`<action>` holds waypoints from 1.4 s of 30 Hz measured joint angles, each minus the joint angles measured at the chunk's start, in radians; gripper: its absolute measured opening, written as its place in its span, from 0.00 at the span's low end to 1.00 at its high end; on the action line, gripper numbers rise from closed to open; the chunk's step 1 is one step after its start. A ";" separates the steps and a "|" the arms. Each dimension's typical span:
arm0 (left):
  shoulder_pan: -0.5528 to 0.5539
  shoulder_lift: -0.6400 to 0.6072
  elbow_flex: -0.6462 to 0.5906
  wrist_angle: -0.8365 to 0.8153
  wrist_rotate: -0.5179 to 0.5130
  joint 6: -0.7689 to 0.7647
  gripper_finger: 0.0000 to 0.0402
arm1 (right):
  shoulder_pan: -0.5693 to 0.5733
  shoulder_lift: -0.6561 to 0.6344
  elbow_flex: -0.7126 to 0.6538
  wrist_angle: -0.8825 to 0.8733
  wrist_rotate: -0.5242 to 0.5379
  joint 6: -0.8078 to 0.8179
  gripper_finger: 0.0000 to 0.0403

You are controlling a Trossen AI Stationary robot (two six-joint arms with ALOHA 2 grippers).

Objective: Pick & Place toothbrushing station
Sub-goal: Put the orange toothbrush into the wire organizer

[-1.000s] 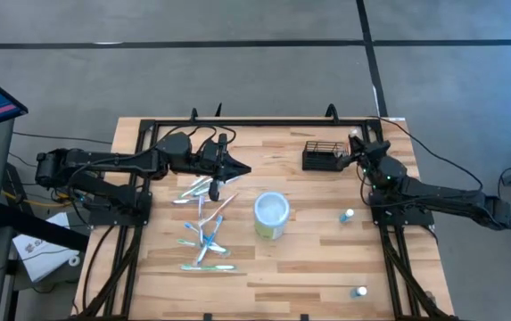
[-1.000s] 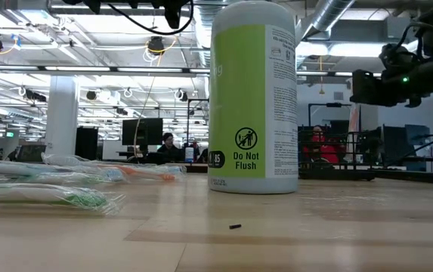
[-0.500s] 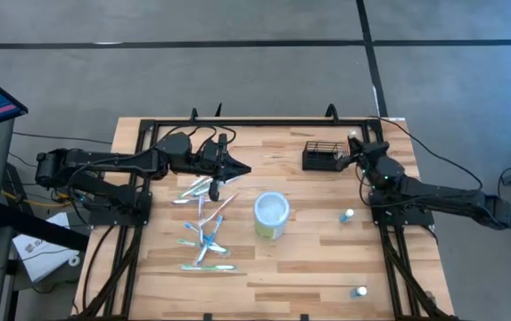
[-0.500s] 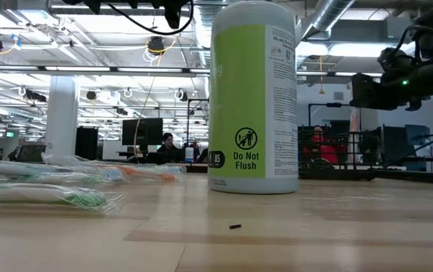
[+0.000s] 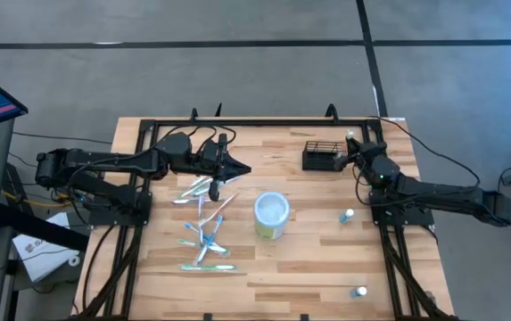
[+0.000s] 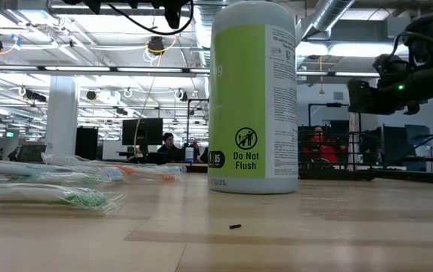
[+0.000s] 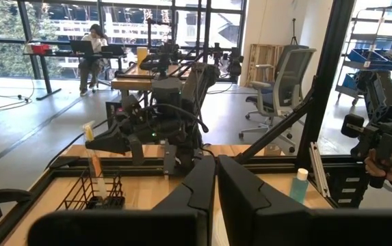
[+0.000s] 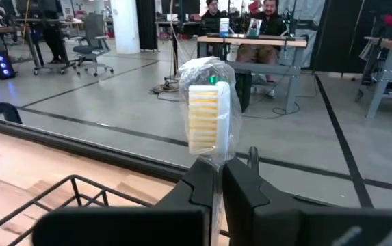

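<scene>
- My right jaws [image 8: 216, 179] were shut tight on a wrapped toothbrush [image 8: 207, 123]. Its pale bristle head stood up above my fingers inside a clear bag.
- My right jaws [image 5: 355, 150] were up in the air, just by the right end of the toothbrushing station [image 5: 321, 156], near the far edge of the table [image 5: 309, 267].
- The toothbrushing station was a small black wire basket. It sat on the table near the far edge, toward the right side. In my right wrist view its wire rim [image 8: 72, 188] was just below my fingers.
- My left jaws [image 7: 216, 184] were shut and held nothing. They hung over the table on the far left part [image 5: 242, 169], well apart from the basket.
- A white and green tub [image 5: 271, 215] stood in the middle of the table. There was bare wood between it and the basket.
- A bunch of wrapped toothbrushes [image 5: 203, 227] lay scattered left of the tub, near my left arm.
- Two small bottles [image 5: 349, 215] stood by the right edge, one closer to my right arm and one [image 5: 360, 292] near the front corner.
- A black frame [image 5: 264, 121] ran along the far edge of the table and down both sides.
- From the table top, the tub [image 6: 252, 98] looked big and the basket [image 6: 337, 155] sat far behind it to the right.
</scene>
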 joint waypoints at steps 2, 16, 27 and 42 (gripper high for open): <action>0.000 0.000 0.000 0.000 0.000 0.000 0.03 | 0.000 0.010 0.000 0.003 0.000 0.011 0.01; 0.000 0.000 0.000 0.000 0.000 0.000 0.03 | -0.001 0.045 0.000 0.000 -0.001 0.041 0.18; 0.000 0.000 0.000 -0.001 0.000 0.000 0.03 | -0.002 0.042 0.000 0.004 0.000 0.021 0.32; 0.000 0.000 0.000 -0.001 0.000 -0.003 0.03 | -0.003 0.030 0.009 0.025 0.027 -0.015 0.52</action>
